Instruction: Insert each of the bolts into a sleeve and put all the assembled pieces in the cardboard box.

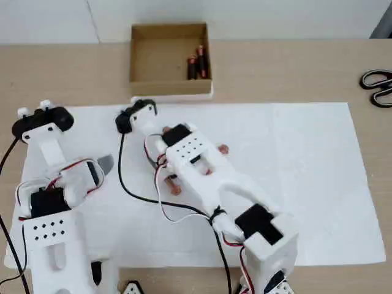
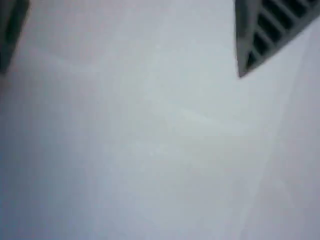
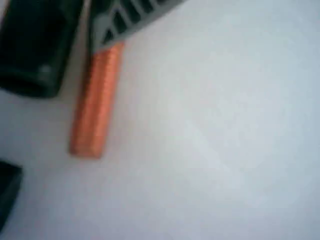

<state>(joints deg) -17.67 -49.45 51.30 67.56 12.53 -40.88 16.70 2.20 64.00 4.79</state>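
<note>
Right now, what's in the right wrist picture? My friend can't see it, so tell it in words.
An orange bolt lies on white paper, one end hidden by a grey ribbed piece. A blurry black shape sits right beside the bolt.

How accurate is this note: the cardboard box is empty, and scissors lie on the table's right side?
One error: the high view shows orange-and-black pieces lying in the cardboard box, by its right wall. The scissors do lie on the table's right side.
</note>
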